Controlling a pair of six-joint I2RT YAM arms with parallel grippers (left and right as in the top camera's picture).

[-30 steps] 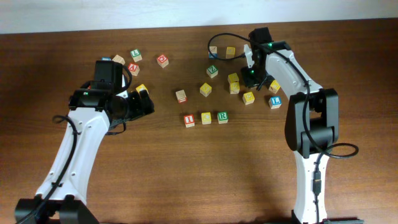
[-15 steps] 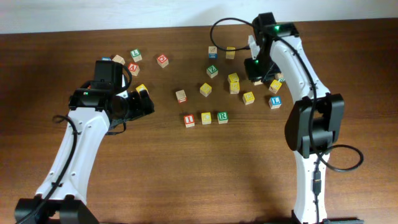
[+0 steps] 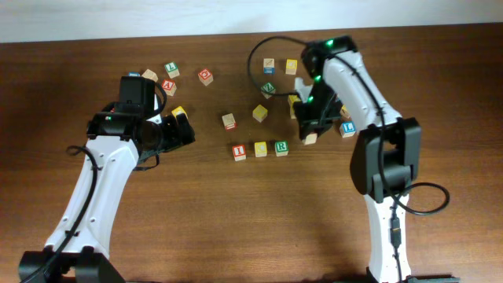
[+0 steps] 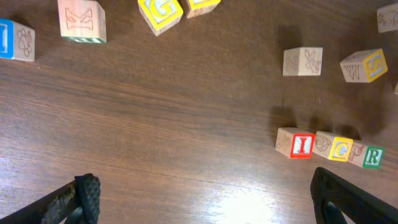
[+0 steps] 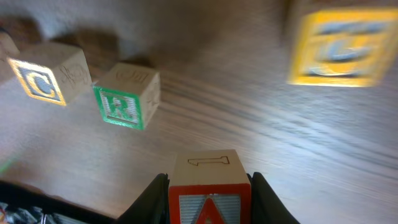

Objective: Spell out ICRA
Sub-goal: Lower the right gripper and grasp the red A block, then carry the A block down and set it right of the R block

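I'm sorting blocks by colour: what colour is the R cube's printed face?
Green letter and border on the R cube, clearest in the right wrist view.

Spare letter cubes (image 3: 260, 113) lie scattered across the wooden table (image 3: 236, 220)

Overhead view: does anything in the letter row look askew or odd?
Nothing stands out. I, C and R sit in order in one fairly straight row; the A is held in the right gripper, beyond the R, not yet placed.

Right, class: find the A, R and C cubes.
A cube (image 5: 209, 204): right wrist view, red-bordered front face.
R cube (image 5: 119, 107): right wrist view, green-bordered face.
C cube (image 5: 40, 84): right wrist view, lettered face.
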